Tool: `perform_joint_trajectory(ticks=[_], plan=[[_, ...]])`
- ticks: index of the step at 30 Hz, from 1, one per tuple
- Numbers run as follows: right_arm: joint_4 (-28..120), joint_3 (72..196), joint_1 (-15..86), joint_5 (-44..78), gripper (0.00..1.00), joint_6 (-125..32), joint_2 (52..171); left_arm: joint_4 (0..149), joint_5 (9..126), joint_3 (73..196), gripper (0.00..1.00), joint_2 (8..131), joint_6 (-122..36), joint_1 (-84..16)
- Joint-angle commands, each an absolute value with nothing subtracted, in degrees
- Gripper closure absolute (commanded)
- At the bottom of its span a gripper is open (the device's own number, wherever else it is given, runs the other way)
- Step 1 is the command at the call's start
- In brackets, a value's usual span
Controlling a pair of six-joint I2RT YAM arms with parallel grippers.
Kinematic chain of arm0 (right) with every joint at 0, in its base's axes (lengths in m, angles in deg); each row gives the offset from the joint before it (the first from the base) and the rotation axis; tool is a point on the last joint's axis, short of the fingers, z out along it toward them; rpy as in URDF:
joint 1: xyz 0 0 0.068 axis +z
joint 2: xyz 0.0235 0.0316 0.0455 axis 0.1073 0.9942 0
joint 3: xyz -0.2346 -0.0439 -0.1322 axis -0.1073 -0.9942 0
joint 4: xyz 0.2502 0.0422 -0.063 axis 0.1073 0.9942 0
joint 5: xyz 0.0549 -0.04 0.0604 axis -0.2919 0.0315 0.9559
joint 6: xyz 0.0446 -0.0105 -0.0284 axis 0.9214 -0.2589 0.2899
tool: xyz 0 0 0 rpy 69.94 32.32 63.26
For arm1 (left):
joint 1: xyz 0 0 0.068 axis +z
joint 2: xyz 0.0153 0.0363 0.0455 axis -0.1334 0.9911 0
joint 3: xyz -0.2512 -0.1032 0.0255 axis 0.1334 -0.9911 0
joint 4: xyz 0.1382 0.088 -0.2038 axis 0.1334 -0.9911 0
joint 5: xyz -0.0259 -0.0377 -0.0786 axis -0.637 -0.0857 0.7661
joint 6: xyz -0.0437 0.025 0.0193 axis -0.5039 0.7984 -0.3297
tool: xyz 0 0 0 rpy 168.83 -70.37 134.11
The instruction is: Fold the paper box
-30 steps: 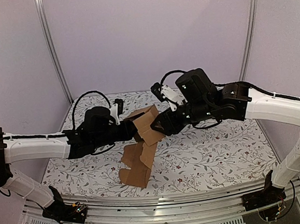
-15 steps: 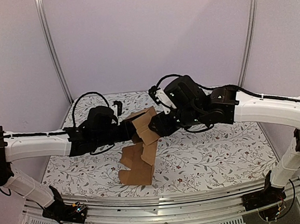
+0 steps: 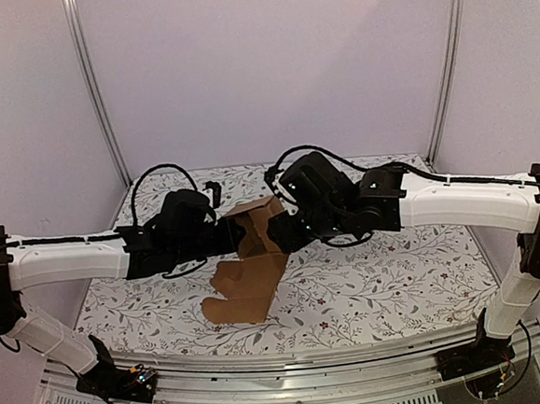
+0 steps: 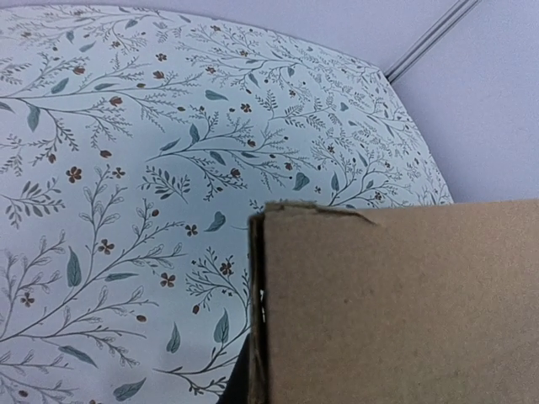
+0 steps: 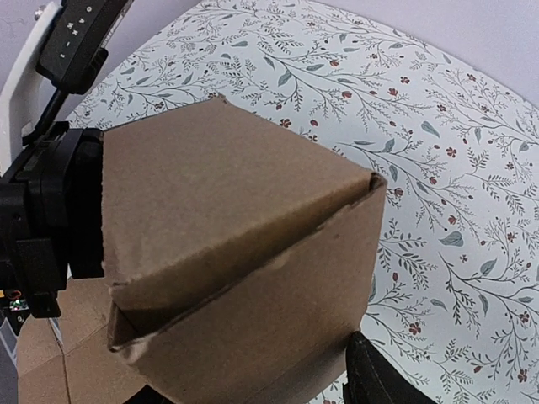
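Over the floral worktop (image 3: 397,276), mid-frame, the paper box (image 3: 256,227) hung between left arm (image 3: 69,260) and right arm (image 3: 457,201). Cardboard hid both jaws, so their grip could not be told. Right arm had shifted frame-left since.

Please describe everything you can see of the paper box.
The paper box is plain brown cardboard, unprinted, half folded: its upper part already forms a cube-like shell with creased edges, one seam gaping, while unfolded flaps hang down toward the floral table. Its top is raised between the left gripper and the right gripper, which meet it from opposite sides; their grip is hidden.
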State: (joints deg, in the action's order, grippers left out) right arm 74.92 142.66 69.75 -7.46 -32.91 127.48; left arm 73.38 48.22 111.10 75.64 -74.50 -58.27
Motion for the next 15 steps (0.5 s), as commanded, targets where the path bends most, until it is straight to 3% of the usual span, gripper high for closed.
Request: perform_joint_trajectory(ticks=[1,9,15], plan=[[75.86,143.75,69.56,-10.97,0.46,-32.25,129.32,73.53,50.05,113.23,1.0,76.45,-74.8,-59.37],[75.15,144.14,70.08,-13.47,0.49,-32.42,130.5,71.49,48.69,113.95,1.0,76.95,-74.78,-60.1],[74.75,145.16,71.13,-16.07,0.58,-32.44,132.19,68.44,47.41,115.54,1.0,78.29,-76.01,-61.01]])
